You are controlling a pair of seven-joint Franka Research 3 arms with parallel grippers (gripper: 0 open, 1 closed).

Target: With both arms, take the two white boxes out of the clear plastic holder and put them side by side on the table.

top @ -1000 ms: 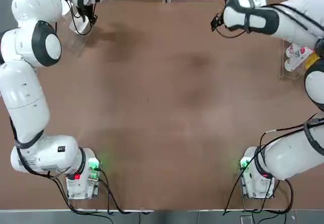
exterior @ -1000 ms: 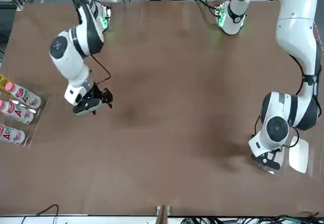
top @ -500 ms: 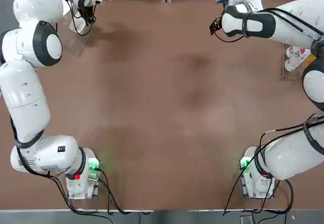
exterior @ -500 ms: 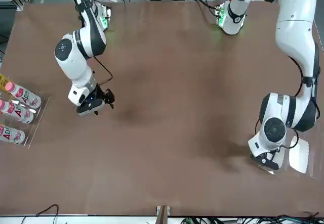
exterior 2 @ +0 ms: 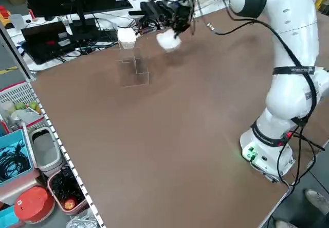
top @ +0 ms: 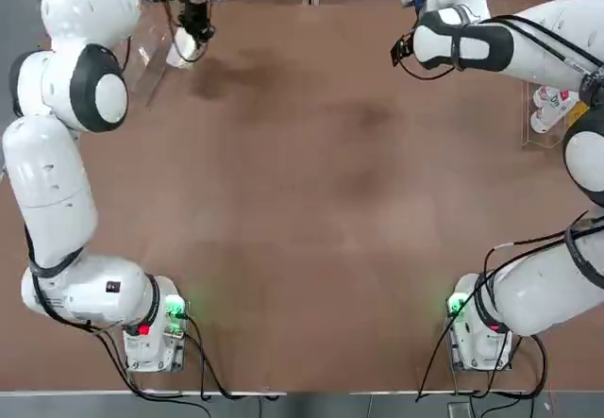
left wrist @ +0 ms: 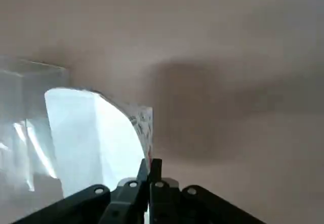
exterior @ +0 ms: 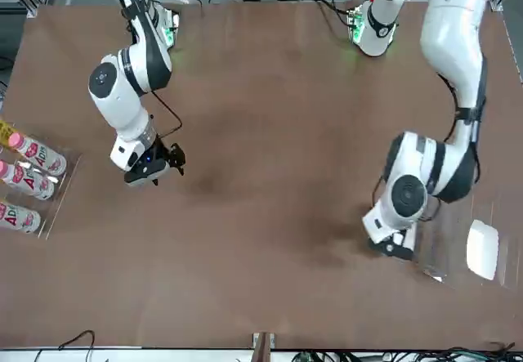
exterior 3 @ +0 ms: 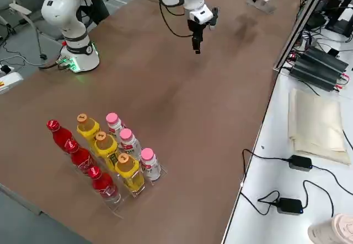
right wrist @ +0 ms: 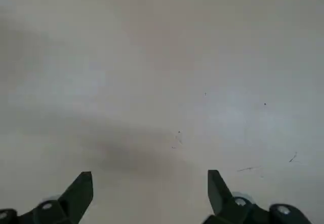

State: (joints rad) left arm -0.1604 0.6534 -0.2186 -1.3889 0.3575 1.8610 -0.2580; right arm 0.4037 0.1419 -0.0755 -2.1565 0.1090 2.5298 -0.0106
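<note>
Two rounded white boxes: one (exterior 2: pixel 168 40) gripped in the left pincer (exterior 2: pixel 177 26), shut on it, above the matte brown worktop (top: pixel 311 201); one (exterior 2: pixel 126 36) atop the clear angular holder (exterior 2: pixel 134 68); right pincer (exterior: pixel 151 170) open, empty

Two glossy white arms (top: pixel 52 182), grey round joints, black cables, green-lit bases.

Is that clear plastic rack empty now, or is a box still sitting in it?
Not empty. One white box sits on the clear plastic holder; the left hand holds the other white box in the air beside it.
</note>
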